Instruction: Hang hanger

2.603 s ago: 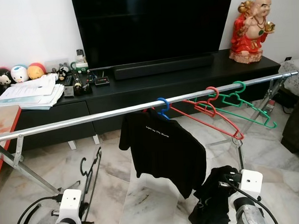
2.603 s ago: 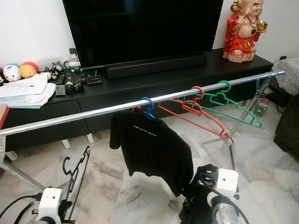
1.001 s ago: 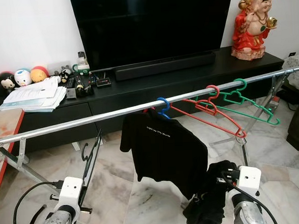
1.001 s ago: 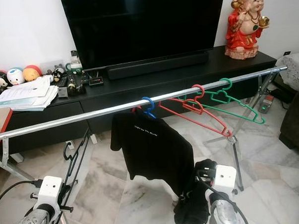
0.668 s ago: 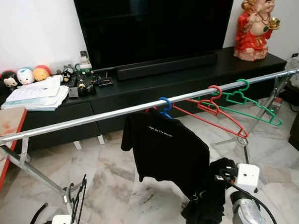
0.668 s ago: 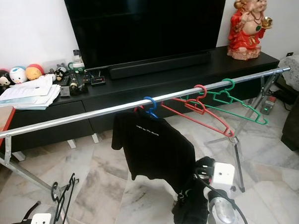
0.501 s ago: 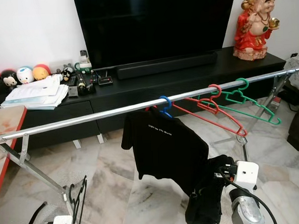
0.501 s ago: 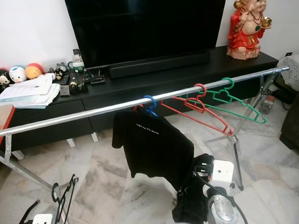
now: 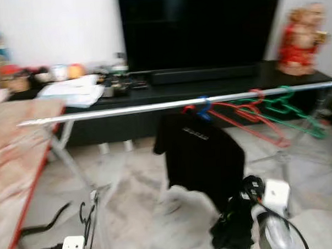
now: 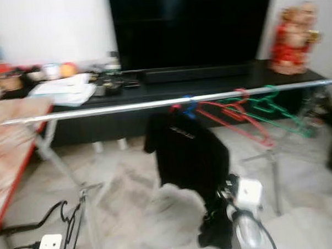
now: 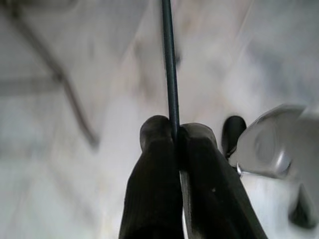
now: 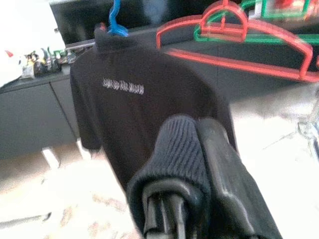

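Observation:
A black hanger hangs low at the bottom left, below the silver rail. My left gripper is shut on its thin black bar. At the bottom right my right gripper is shut on a dark bunched garment, which wraps over its fingers. On the rail a black T-shirt hangs from a blue hanger. Beside it to the right are empty red hangers and a green hanger. The head views are blurred.
A red-edged table stands at the left. The rack's slanted leg and a black cable are near my left arm. Behind the rail are a black TV stand, a TV and a red statue.
The whole picture has shifted right and blurred, so the camera has turned left. About a second ago my left gripper dropped lower with the black hanger. Both grips are unchanged.

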`<state>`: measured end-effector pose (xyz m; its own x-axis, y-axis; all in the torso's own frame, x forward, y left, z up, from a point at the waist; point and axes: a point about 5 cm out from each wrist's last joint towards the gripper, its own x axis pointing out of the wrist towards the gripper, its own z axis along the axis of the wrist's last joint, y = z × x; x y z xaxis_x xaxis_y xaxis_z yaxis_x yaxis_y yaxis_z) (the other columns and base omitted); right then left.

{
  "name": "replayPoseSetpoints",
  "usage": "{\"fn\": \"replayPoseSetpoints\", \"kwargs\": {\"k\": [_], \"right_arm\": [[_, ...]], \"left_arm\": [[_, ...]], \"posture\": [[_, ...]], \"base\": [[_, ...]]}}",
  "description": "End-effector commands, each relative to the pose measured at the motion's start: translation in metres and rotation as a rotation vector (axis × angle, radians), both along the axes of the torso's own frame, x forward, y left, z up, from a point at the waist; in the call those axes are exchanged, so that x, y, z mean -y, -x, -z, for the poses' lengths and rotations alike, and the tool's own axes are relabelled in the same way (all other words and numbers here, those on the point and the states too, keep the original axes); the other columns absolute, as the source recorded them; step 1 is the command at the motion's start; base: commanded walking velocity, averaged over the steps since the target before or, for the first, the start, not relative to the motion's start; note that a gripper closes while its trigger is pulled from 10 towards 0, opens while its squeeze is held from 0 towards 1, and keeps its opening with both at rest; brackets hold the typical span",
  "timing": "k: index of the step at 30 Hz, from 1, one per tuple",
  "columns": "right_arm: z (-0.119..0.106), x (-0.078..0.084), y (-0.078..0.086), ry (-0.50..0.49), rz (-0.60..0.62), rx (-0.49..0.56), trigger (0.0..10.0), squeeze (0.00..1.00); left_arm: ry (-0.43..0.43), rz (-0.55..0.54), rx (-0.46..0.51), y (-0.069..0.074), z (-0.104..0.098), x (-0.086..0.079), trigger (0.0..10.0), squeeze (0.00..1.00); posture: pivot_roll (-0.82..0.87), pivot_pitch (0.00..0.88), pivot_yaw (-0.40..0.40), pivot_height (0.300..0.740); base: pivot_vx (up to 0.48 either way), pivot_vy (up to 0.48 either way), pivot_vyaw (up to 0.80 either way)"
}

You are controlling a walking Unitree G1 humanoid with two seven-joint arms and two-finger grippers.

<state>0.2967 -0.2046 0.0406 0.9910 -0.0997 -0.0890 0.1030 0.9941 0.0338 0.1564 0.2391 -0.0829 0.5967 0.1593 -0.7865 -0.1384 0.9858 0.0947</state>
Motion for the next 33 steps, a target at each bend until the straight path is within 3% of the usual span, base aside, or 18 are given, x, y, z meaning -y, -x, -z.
{"fn": "replayPoseSetpoints", "kwargs": {"k": [1, 8, 17, 26, 33], "right_arm": [[-0.008, 0.000, -0.006, -0.002, 0.000, 0.031, 10.0, 0.00], [-0.010, -0.003, -0.007, 0.026, -0.020, 0.039, 10.0, 0.00], [-0.010, -0.006, -0.006, 0.027, -0.031, 0.037, 10.0, 0.00], [-0.012, -0.004, -0.008, 0.017, -0.018, 0.035, 10.0, 0.00], [-0.018, -0.012, -0.016, 0.050, -0.072, 0.018, 10.0, 0.00]], "left_arm": [[-0.019, 0.005, 0.055, -0.017, -0.010, -0.006, 10.0, 0.00], [-0.018, 0.007, 0.047, -0.016, -0.009, -0.007, 10.0, 0.00], [-0.007, 0.010, 0.033, -0.012, -0.007, -0.005, 10.0, 0.00], [0.001, 0.008, 0.020, -0.009, -0.005, -0.004, 10.0, 0.00], [0.006, 0.004, 0.014, -0.007, -0.004, -0.004, 10.0, 0.00]], "posture": [[0.07, 0.000, 0.038, 0.740], [0.07, 0.000, 0.042, 0.740], [0.07, 0.000, 0.046, 0.740], [0.07, 0.000, 0.040, 0.740], [0.08, 0.000, 0.036, 0.740]], "base": [[-0.300, 0.000, 0.00], [-0.303, 0.000, 0.00], [-0.305, 0.000, 0.78], [-0.311, 0.000, 0.00], [-0.318, 0.000, 0.00]]}}
